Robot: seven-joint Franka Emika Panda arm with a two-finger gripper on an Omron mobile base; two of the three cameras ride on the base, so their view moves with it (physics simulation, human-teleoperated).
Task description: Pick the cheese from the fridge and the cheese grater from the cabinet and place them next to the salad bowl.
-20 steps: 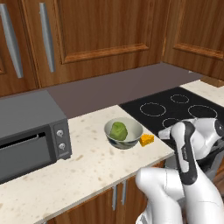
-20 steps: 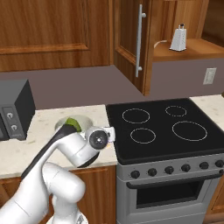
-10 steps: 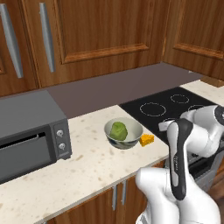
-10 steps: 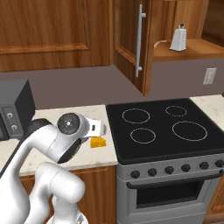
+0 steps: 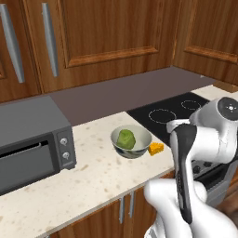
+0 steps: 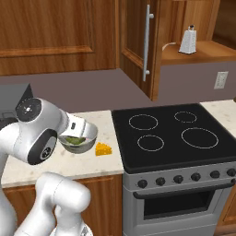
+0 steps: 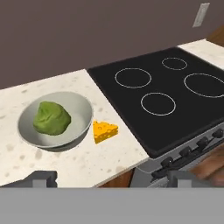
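Note:
The salad bowl (image 7: 54,120), grey-white with a green lettuce lump, stands on the speckled counter (image 7: 87,164). Just to its right lies the orange-yellow cheese (image 7: 105,131) wedge, close to the bowl (image 5: 131,142) and the stove edge. My gripper (image 7: 111,180) hangs open and empty, above and in front of the cheese (image 5: 156,148). In the right base view my arm covers part of the bowl (image 6: 79,140); the cheese (image 6: 103,149) is plain. The cheese grater (image 6: 187,41) stands upright on the shelf of the open cabinet (image 6: 203,50). The fridge is out of view.
A black four-burner stove (image 6: 170,133) sits right of the bowl, its knobs along the front. A grey toaster oven (image 5: 32,139) stands at the counter's left. The open cabinet door (image 6: 136,41) with its silver bar handle juts out above the stove. A thin curved white object (image 6: 168,44) lies beside the grater.
My arm has swung leftward in the right base view, uncovering the cheese. Bowl and cheese have not moved. The jaws stayed open.

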